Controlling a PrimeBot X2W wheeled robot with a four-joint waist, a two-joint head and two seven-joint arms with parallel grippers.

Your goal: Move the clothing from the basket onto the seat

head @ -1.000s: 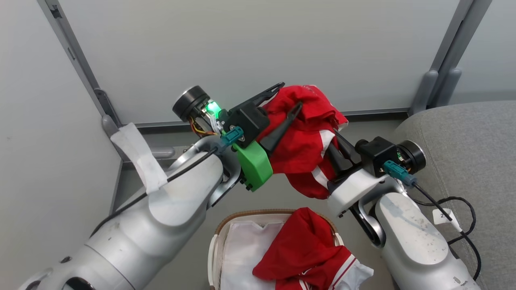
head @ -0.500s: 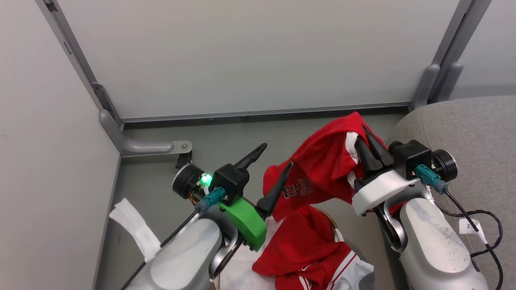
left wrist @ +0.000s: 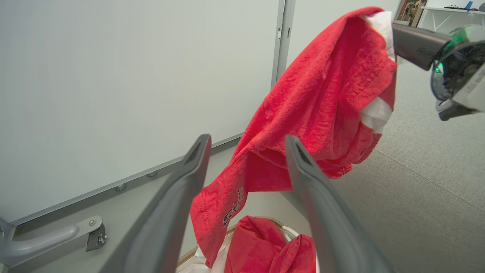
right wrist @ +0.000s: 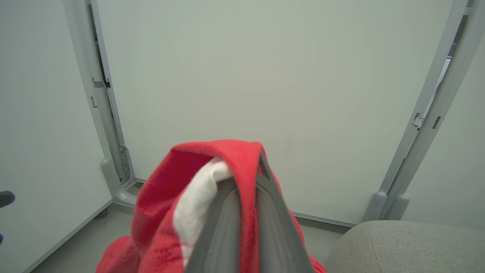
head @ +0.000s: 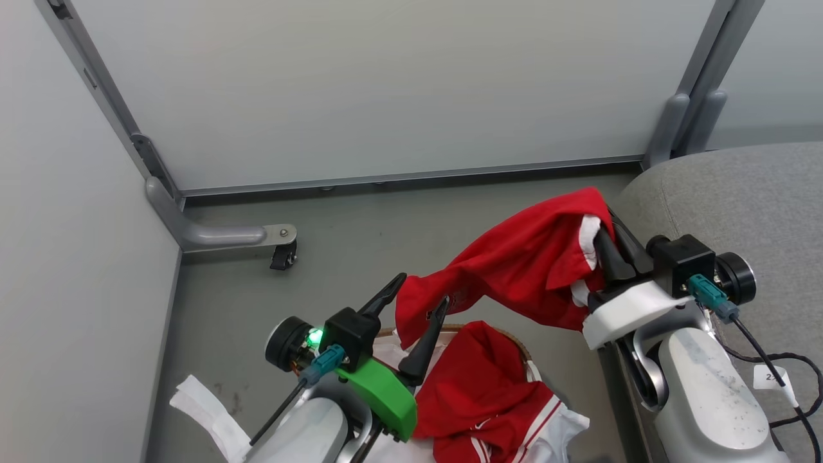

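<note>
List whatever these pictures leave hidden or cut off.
Head view: the bottom edge and left arm hide most of the basket.
Head view: the bottom edge cuts the second garment.
Head view: the right edge cuts the seat.
Head and left wrist views: folds hide most lettering on the jersey.

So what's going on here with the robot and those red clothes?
The robot's right gripper is shut on a red garment, holding it in the air between the basket and the grey seat. The left gripper is open beside the garment's hanging end and grips nothing. A second red garment lies in the basket. Neither piece is on the seat yet.
</note>
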